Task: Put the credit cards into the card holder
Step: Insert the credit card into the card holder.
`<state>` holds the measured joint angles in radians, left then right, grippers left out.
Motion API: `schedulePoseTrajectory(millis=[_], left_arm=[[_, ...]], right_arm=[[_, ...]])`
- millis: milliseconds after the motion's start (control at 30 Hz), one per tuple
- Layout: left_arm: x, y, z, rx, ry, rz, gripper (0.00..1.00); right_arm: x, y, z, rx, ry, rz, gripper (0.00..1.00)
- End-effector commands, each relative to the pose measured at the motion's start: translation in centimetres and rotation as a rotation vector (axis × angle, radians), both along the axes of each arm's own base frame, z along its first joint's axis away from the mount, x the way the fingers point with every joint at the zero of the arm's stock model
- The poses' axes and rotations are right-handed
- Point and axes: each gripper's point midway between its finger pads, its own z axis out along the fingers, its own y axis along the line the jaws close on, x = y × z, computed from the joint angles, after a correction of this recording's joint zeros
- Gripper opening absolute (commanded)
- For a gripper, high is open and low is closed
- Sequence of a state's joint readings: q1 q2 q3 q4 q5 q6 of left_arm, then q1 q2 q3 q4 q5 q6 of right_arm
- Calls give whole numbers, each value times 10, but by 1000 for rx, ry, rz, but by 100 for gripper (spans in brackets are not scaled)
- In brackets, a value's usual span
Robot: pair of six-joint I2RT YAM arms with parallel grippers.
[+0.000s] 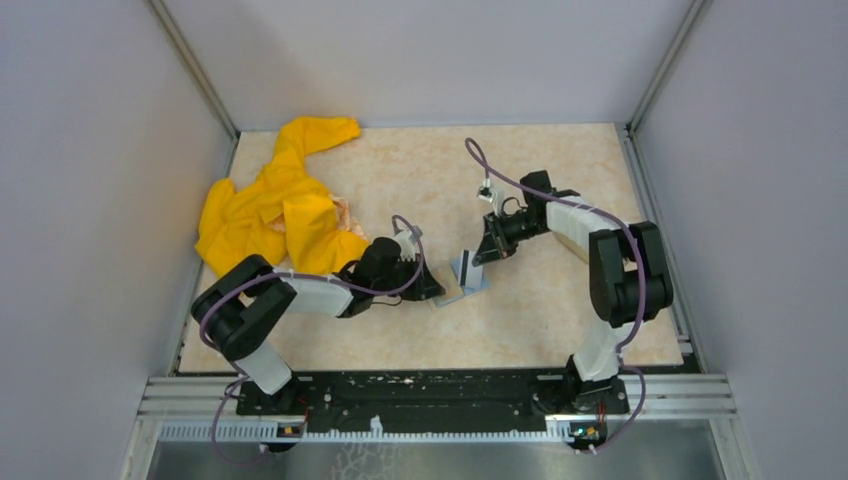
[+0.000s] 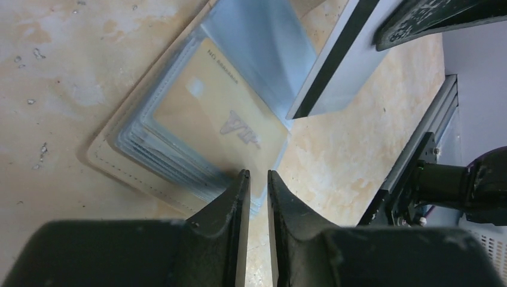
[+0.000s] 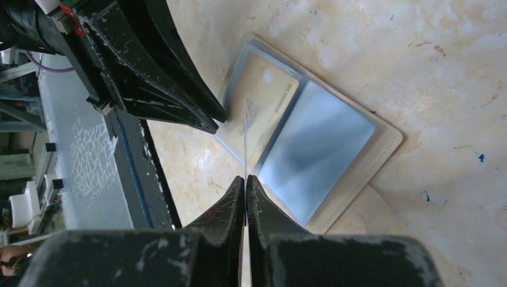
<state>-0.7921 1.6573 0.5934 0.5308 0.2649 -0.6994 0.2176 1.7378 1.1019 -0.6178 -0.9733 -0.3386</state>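
Observation:
The tan card holder (image 1: 450, 296) lies open on the table, its grey-blue sleeves (image 3: 314, 146) up, and a beige card (image 2: 215, 113) sits in one slot. My right gripper (image 3: 246, 178) is shut on a thin credit card (image 3: 245, 140), seen edge-on and standing upright over the holder's fold. From the left wrist that same card (image 2: 335, 66) shows a dark stripe. My left gripper (image 2: 258, 174) hangs over the holder's near corner, its jaws a narrow slit apart with the holder's edge and table showing between them. From above, both grippers meet at the holder, left (image 1: 436, 289) and right (image 1: 487, 252).
A crumpled yellow cloth (image 1: 280, 205) covers the back left of the table. The black and aluminium base rail (image 1: 440, 395) runs along the near edge. Grey walls enclose the table on three sides.

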Motion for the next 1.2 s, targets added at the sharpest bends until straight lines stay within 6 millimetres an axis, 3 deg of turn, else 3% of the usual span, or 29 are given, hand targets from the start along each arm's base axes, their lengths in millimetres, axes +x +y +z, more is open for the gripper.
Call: schedulePoseTrajectory(millis=[0,200,367,533,633,733,900,1000,1167], left_arm=[[5,6,-4,67,-54,-5,22],[1,36,-25,177,-43,66,19],[-1,45,-37,233,-35,75,19],[1,48,-34,249,-51,80,20],[0,48,-25,229,-70,72,22],[-3,44,-7,172,-96,55,31],[-6,39,22,47,-126,74,59],[-4,40,25,12,-101,117,63],[3,43,11,56,-32,180,63]], right_arm=[[9,8,13,65,-6,16,0],[9,8,7,66,21,13,0],[10,8,-2,53,46,8,0],[12,5,-13,24,68,-4,0],[13,5,-9,35,69,0,0],[12,5,0,58,49,8,0],[19,-6,10,79,29,-26,0],[22,-11,12,93,33,-47,0],[18,-8,7,126,80,-41,0]])
